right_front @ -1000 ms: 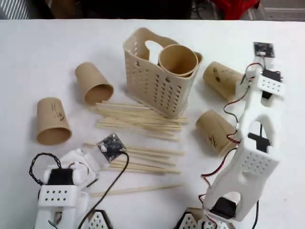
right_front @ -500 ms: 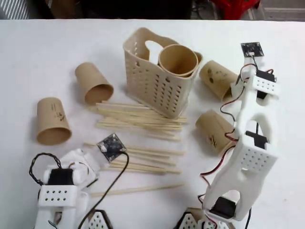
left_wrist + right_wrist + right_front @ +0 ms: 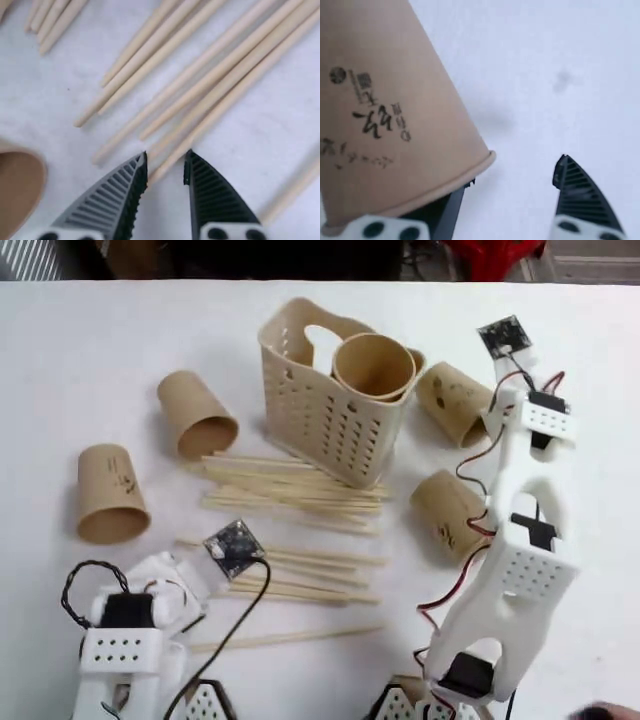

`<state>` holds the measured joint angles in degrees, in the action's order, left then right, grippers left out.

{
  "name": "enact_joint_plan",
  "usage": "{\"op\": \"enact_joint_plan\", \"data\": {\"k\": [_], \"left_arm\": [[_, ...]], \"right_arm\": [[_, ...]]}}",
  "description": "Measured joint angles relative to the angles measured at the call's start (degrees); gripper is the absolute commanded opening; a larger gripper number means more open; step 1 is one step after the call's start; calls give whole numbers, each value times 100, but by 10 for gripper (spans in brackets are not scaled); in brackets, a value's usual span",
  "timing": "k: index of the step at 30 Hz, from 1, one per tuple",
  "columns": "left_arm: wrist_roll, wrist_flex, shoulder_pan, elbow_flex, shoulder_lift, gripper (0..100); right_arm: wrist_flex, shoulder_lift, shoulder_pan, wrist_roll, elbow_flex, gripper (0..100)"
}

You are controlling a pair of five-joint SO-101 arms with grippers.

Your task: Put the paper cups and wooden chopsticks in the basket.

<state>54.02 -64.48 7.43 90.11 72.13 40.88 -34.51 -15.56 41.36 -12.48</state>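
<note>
Nearest, at the front-left of the white table (image 3: 90, 340): the left gripper (image 3: 165, 161), ribbed fingers a little apart and clasping nothing, tips low over the ends of loose pale wooden chopsticks (image 3: 200, 95), one stick end in line with the gap. Ahead of that arm's base, a single stray chopstick (image 3: 290, 638), apart from the rest. Off to the left, a tan paper cup (image 3: 110, 493) on its side, mouth toward the front edge. A little farther in, a thicker bundle of chopsticks (image 3: 295, 490), lying along the foot of the cream perforated plastic basket (image 3: 320, 415) and crowding its near wall. Left of the bundle, a second tan cup (image 3: 197, 415) on its side, mouth toward the sticks. Inside the basket, at its right-hand end, an upright tan cup (image 3: 373, 365), mouth up. Right of the basket, a fourth cup (image 3: 450, 510) on its side, close beside the white right arm, red and black wires crossing next to it. Farthest, the right gripper (image 3: 515, 175), fingers spread wide and not closed on anything. At one finger, the rim of a fifth tan cup (image 3: 395, 125) with dark print, on its side just right of the basket. That finger possibly under the rim or just inside the mouth, hard to tell from the wrist view.
</note>
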Motion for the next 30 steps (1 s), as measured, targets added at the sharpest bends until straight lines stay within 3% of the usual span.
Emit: {"op": "enact_joint_plan", "data": {"k": [2,8,14,21,26,30], "left_arm": [[0,0,0,0,0,154],[0,0,0,0,0,154],[0,0,0,0,0,154],[0,0,0,0,0,154],[0,0,0,0,0,154],[0,0,0,0,0,154]], "right_arm": [[-422,0,132,0,193,238],[-1723,18,369,0,1073,20],[-2611,53,316,-9,1635,15],[-2374,79,-193,-985,1820,16],[-1521,422,-853,-1837,1776,16],[-589,976,-1231,-1934,1802,16]]}}
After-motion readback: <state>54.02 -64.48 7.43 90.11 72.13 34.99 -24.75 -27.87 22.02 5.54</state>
